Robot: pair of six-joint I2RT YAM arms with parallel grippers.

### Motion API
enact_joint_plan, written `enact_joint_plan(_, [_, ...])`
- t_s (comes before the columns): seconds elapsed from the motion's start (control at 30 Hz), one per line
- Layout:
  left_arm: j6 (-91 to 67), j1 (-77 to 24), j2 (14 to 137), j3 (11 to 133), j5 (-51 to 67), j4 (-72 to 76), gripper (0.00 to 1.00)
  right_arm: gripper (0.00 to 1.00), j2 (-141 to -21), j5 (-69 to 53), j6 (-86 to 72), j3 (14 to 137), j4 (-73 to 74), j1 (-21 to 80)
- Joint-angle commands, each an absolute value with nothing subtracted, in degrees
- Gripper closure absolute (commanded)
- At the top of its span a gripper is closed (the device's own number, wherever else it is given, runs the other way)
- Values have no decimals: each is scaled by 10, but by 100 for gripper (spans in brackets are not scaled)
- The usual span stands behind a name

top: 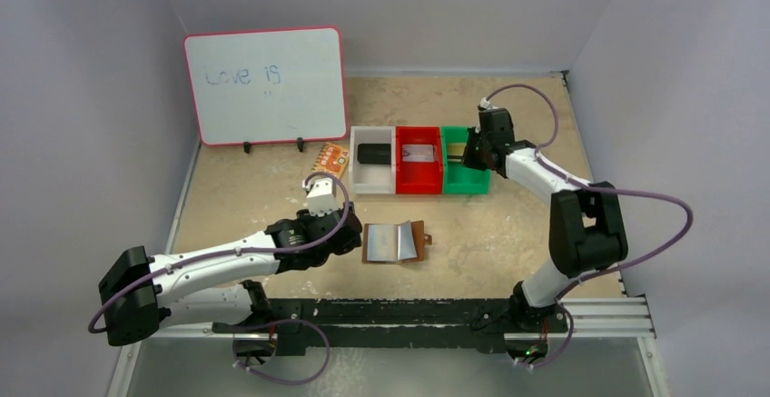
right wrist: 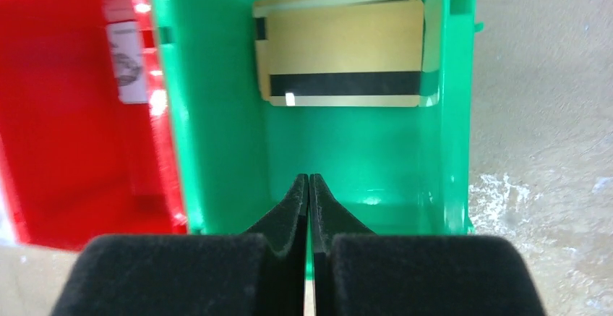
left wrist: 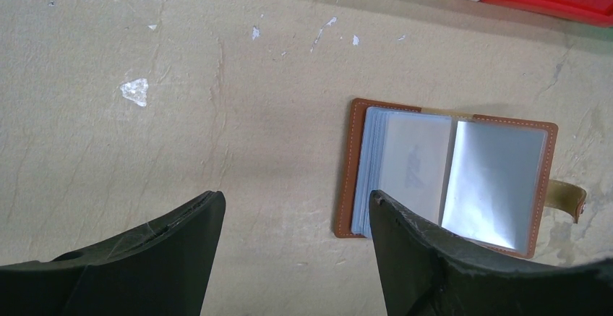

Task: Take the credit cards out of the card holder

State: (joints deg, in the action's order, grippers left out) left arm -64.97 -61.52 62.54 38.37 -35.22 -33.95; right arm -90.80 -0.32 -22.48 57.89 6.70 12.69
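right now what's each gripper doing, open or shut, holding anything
left gripper: open, holding nothing, next to the card holder
right gripper: shut, holding nothing, at the green bin

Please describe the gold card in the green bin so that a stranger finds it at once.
Right of the whiteboard stands a row of three bins; the green bin is the rightmost. The gold card lies flat inside it. Unlike the pale card in the red bin and the black card in the white bin, it bears a black stripe.
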Motion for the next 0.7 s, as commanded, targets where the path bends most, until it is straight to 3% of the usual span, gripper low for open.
enact_joint_plan(0.0, [-658, -613, 615, 401, -372, -337, 27, 100, -951, 21, -260, 615, 88, 128])
enact_joint_plan(0.67, [-658, -612, 641, 413, -367, -338, 27, 99, -1086, 109, -251, 689, 79, 146])
